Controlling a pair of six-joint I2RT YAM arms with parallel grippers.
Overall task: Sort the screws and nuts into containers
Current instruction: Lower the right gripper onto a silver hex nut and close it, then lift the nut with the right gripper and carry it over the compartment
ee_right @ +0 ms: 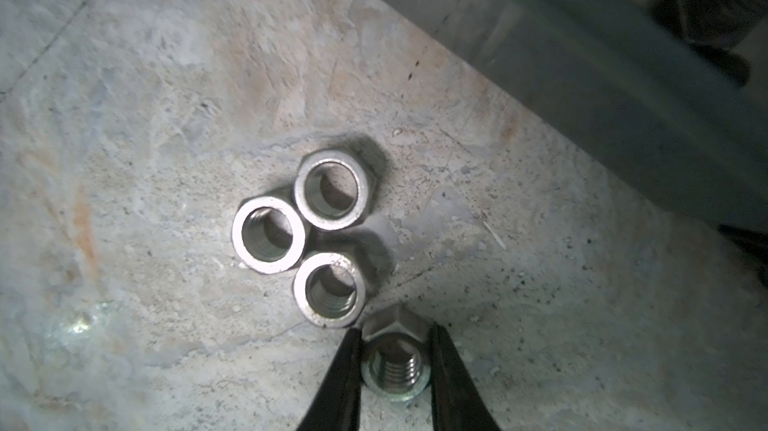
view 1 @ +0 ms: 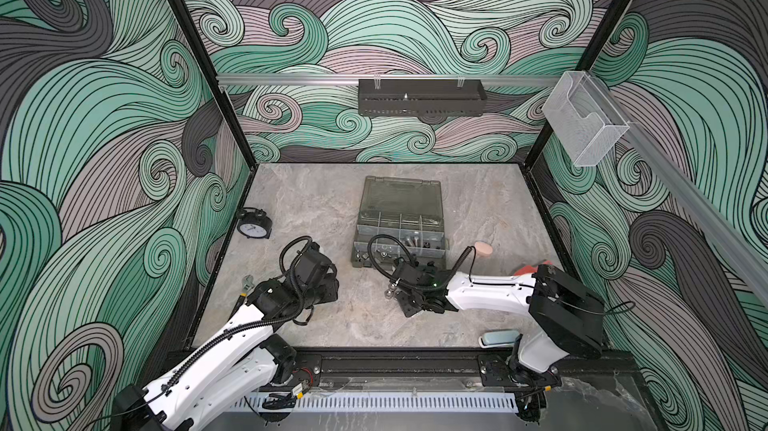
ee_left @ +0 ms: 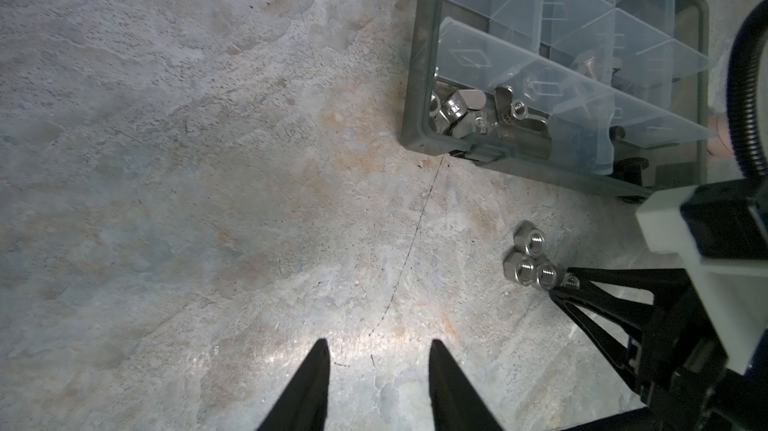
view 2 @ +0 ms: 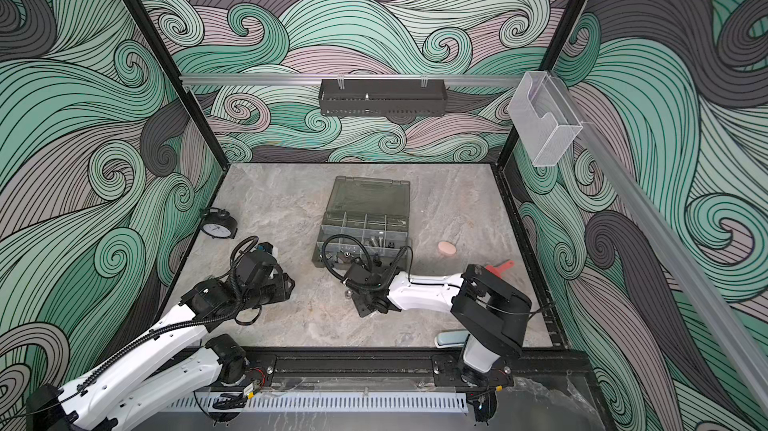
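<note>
Four silver nuts (ee_left: 530, 262) out on the bare stone table (view 1: 311, 208), just in front of the open grey-green case (ee_left: 417, 88), near its front wall but not touching it. Three of them lying flat, holes up, bunched into a tight cluster (ee_right: 299, 233), side against side. Fourth nut (ee_right: 390, 360) tipped up on edge just beside that cluster, threaded hole turned toward the right wrist camera.

Right pincer (ee_right: 395, 330) clamped on the fourth nut, one black finger (ee_right: 340, 379) pressed to each side. Cannot tell whether that nut rests on the table or hangs just above it.

Left pincer (ee_left: 378, 343) low over the table, to the left of the case and well apart from the loose nuts. Prongs spread, nothing between them but bare stone.

Inside the case, small compartments split by clear dividers. Stored nuts (ee_left: 455, 108) heaped in the corner compartment (ee_left: 482, 61) at the near left of the case, with a wing-shaped piece among them. Silver screws (view 1: 411, 239) in a compartment one row back, near the middle, partly under the right arm's cable. Lid (view 1: 401, 196) laid open behind the compartments, toward the back wall.

Clock (view 1: 254, 226) at the table's left edge and wrench (view 1: 248, 282) beside the left arm, both well apart from the case.
</note>
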